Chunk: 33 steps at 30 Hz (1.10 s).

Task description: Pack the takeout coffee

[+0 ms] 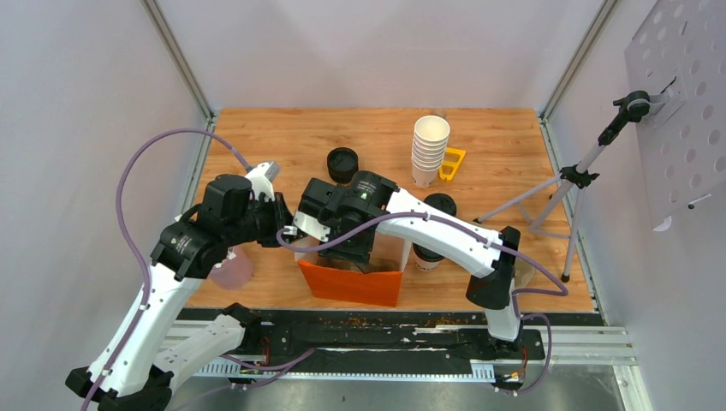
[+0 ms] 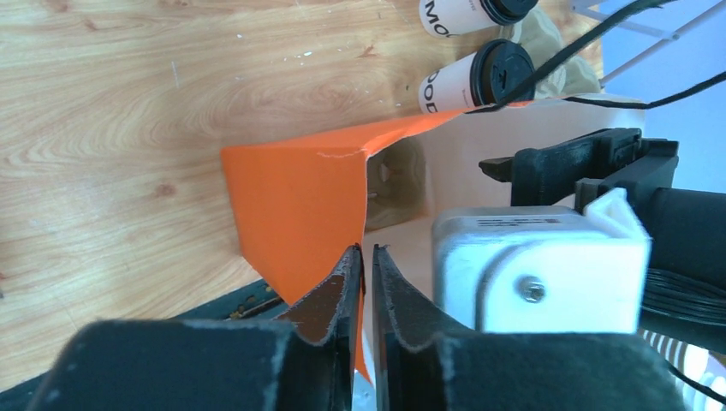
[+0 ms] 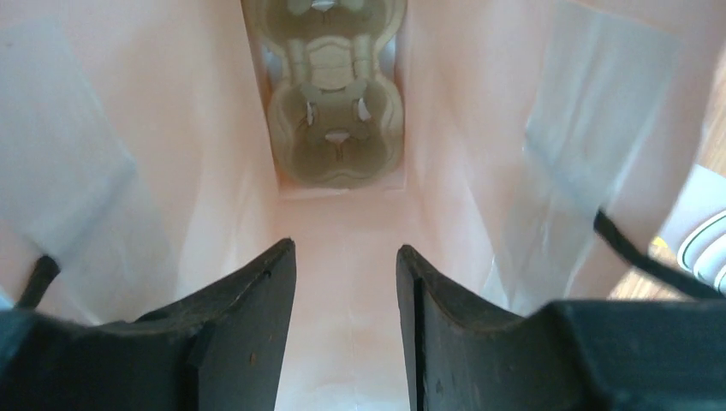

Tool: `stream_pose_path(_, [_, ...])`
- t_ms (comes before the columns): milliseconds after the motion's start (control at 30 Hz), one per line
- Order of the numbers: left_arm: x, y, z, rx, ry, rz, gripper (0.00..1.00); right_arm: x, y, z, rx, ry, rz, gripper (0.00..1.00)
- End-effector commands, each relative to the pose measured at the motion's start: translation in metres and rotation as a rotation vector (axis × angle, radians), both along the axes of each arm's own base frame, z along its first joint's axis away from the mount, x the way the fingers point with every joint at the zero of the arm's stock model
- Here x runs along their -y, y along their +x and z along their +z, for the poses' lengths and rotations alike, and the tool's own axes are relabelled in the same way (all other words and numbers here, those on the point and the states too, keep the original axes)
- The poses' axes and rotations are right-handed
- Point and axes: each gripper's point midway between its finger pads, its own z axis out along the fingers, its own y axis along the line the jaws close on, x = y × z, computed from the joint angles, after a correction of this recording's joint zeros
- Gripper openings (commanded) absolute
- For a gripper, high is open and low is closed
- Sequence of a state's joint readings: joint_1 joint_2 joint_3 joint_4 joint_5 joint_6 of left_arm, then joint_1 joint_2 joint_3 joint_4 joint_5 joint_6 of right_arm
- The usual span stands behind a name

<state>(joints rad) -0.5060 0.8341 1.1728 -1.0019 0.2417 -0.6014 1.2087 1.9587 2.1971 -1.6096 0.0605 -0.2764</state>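
An orange paper bag (image 1: 353, 282) stands open near the table's front edge. My right gripper (image 3: 345, 248) reaches down inside it, open, with nothing between its fingers. A pulp cup carrier (image 3: 334, 111) lies on the bag's bottom. My left gripper (image 2: 366, 250) is at the bag's left rim (image 2: 300, 197). Its jaws stand a narrow slit apart with the orange paper edge in the slit. Two takeout coffee cups, white with black lids, stand on the table right of the bag (image 1: 439, 205) (image 1: 425, 255). The left wrist view shows them too (image 2: 479, 77) (image 2: 467, 13).
A tall stack of lidless white cups (image 1: 430, 150) and a yellow piece (image 1: 452, 164) stand at the back. A black round lid (image 1: 342, 163) sits behind the bag. A pale pink cup (image 1: 231, 267) is under my left arm. A tripod (image 1: 565, 184) stands at the right.
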Motion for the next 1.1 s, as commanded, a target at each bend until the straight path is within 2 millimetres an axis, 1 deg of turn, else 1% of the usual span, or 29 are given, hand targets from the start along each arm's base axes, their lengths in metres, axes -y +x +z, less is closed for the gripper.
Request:
stream_pose_path(0, [0.009,0.001,0.027,0.063,-0.063,-0.04,0.23,-0.019,0.01,0.034,0.091,0.145,-0.057,0.48])
stream_pose_path(33, [0.009,0.001,0.028,0.066,-0.063,-0.039,0.27,-0.019,0.012,0.04,0.105,0.167,-0.074,0.49])
stream_pose_path(133, [0.009,0.001,0.03,0.073,-0.061,-0.039,0.35,-0.022,0.018,0.057,0.148,0.243,-0.114,0.5])
stream_pose_path(233, [0.007,0.001,0.031,0.077,-0.052,-0.04,0.39,-0.023,0.024,0.073,0.196,0.319,-0.156,0.52])
stream_pose_path(333, [0.004,0.001,0.034,0.087,-0.039,-0.03,0.47,-0.027,0.026,0.095,0.227,0.427,-0.187,0.54])
stream_pose_path(367, [0.003,0.001,0.036,0.093,-0.033,-0.028,0.53,-0.027,0.026,0.103,0.234,0.468,-0.199,0.58])
stream_pose_path(467, [-0.003,0.002,0.042,0.113,-0.006,-0.02,0.63,-0.026,0.025,0.129,0.244,0.582,-0.238,0.66])
stream_pose_path(533, [-0.007,0.004,0.048,0.128,0.012,-0.004,0.7,-0.023,0.025,0.146,0.25,0.653,-0.278,0.76])
stream_pose_path(567, [-0.009,0.004,0.049,0.134,0.021,-0.001,0.76,-0.021,0.025,0.155,0.255,0.69,-0.308,0.82])
stream_pose_path(633, [-0.012,0.004,0.053,0.15,0.034,0.002,0.87,-0.015,0.026,0.171,0.255,0.768,-0.381,0.99])
stream_pose_path(667, [-0.014,0.004,0.054,0.157,0.039,0.009,0.97,-0.01,0.027,0.176,0.257,0.799,-0.411,1.0])
stream_pose_path(700, [-0.016,0.005,0.055,0.162,0.043,0.018,0.99,-0.004,0.029,0.181,0.264,0.829,-0.451,1.0])
stream_pose_path(767, [-0.019,0.006,0.054,0.169,0.052,0.031,1.0,0.012,0.037,0.189,0.287,0.88,-0.545,1.0])
stream_pose_path(867, [-0.022,0.006,0.052,0.177,0.061,0.041,1.0,0.05,0.055,0.19,0.338,0.915,-0.73,1.0])
stream_pose_path(900, [-0.022,0.005,0.052,0.18,0.062,0.041,1.0,0.065,0.06,0.193,0.371,0.922,-0.769,1.0])
stream_pose_path(967, [-0.024,0.004,0.052,0.185,0.065,0.04,1.0,0.104,0.075,0.194,0.465,0.913,-0.909,1.0])
stream_pose_path(1033, [-0.023,0.001,0.051,0.183,0.067,0.025,1.0,0.139,0.085,0.187,0.499,0.899,-1.029,1.0])
stream_pose_path(1067, [-0.023,0.0,0.05,0.182,0.07,0.014,1.0,0.155,0.089,0.18,0.501,0.884,-1.089,0.99])
